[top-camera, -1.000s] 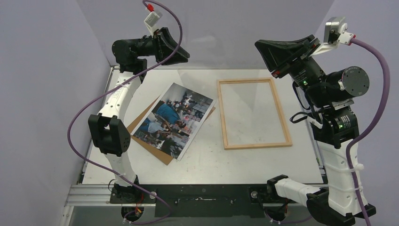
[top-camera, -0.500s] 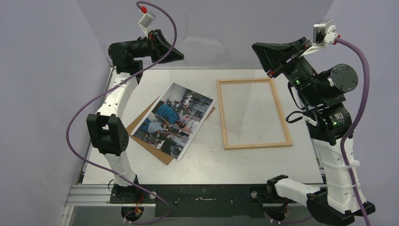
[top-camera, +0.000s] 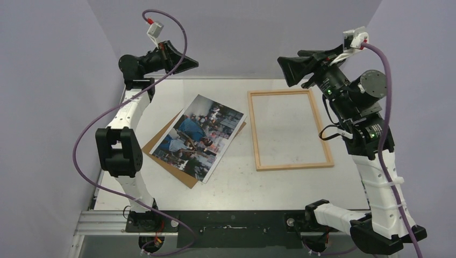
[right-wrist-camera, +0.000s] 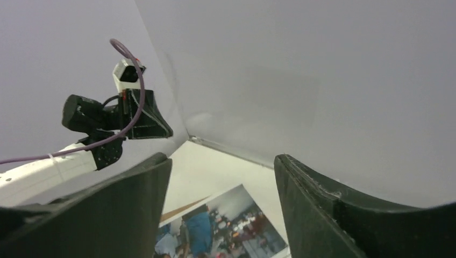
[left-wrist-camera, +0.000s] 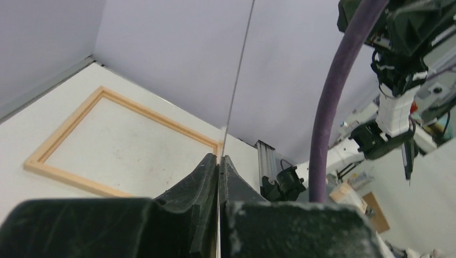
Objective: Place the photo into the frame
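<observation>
The photo (top-camera: 199, 134) lies tilted on the left half of the table, partly over a brown backing board (top-camera: 185, 177); the right wrist view shows the photo (right-wrist-camera: 226, 228) far below. The frame (top-camera: 257, 131) lies flat right of centre, and the left wrist view shows the frame (left-wrist-camera: 161, 118) below. My left gripper (top-camera: 193, 63) hangs high over the back left corner. In its wrist view the left gripper (left-wrist-camera: 219, 157) is shut on the edge of a thin clear sheet (left-wrist-camera: 236, 80). My right gripper (top-camera: 285, 70) hangs high over the frame's far end. Seen from its wrist, the right gripper (right-wrist-camera: 221, 158) is open and empty.
Pale walls close the table in at the back and on both sides. Purple cables (top-camera: 86, 140) loop off both arms. The arm bases sit on a black rail (top-camera: 231, 223) at the near edge.
My left gripper has shut and drawn back to the left. My right gripper has opened and swung left. Photo, board and frame have not moved.
</observation>
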Robot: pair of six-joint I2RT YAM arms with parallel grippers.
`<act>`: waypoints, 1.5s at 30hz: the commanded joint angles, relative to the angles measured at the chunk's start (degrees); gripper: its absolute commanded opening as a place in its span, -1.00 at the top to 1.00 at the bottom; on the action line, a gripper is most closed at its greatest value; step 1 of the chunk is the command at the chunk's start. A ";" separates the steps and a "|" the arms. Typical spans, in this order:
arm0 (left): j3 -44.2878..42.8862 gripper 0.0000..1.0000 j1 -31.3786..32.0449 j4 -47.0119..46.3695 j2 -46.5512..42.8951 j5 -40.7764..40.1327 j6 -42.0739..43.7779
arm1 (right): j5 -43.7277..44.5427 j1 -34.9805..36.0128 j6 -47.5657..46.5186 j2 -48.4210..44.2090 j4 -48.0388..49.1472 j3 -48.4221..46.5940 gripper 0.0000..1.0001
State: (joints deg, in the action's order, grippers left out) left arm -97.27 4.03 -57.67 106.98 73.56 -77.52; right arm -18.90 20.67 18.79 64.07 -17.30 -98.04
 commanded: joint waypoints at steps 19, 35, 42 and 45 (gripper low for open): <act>19.09 1.00 -12.76 18.73 -12.44 -14.53 8.59 | 20.82 -4.44 6.39 15.69 -15.19 20.90 -0.87; 16.30 1.00 -12.91 58.55 -18.37 -22.86 18.50 | 24.16 8.06 13.30 41.29 -23.20 19.42 -0.19; 12.93 1.00 -12.82 63.49 -19.50 -22.06 21.09 | 22.96 9.60 12.73 45.30 -22.81 18.66 0.23; 12.28 1.00 -12.82 63.25 -19.45 -21.97 20.47 | 21.44 9.99 12.96 46.02 -22.13 18.99 0.49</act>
State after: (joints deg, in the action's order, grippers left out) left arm -80.88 -8.71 5.69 90.37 50.98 -57.95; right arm 3.03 29.91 31.22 108.97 -40.38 -77.76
